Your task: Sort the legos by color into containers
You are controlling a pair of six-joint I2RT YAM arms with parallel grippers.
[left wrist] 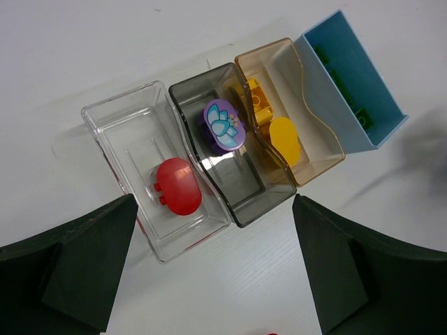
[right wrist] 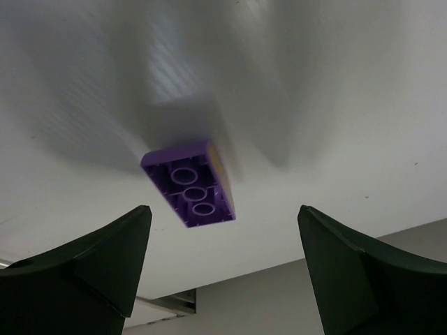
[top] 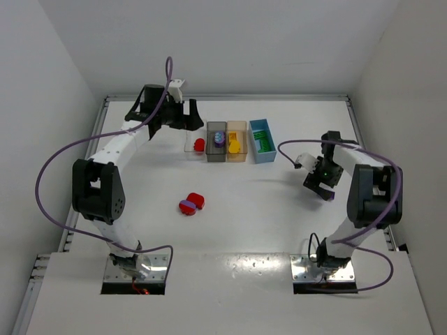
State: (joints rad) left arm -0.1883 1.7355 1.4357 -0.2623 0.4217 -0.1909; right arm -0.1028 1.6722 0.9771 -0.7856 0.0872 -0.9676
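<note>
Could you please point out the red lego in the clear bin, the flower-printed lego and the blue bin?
red lego (left wrist: 178,185): left wrist, top face.
flower-printed lego (left wrist: 223,125): left wrist, printed face.
blue bin (left wrist: 327,91): left wrist, side wall.

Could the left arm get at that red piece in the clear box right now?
Probably yes. The left gripper hangs open well above the clear bin, and the red piece lies uncovered inside, nothing between them.

Pretty clearly a robotics lab test cell, not a home or shop. There's a bare white table boxed in by blank white walls. The left arm and right arm are bolted onto metal plates, with purple cables looping off them. The only props are small bins and toy bricks.
</note>
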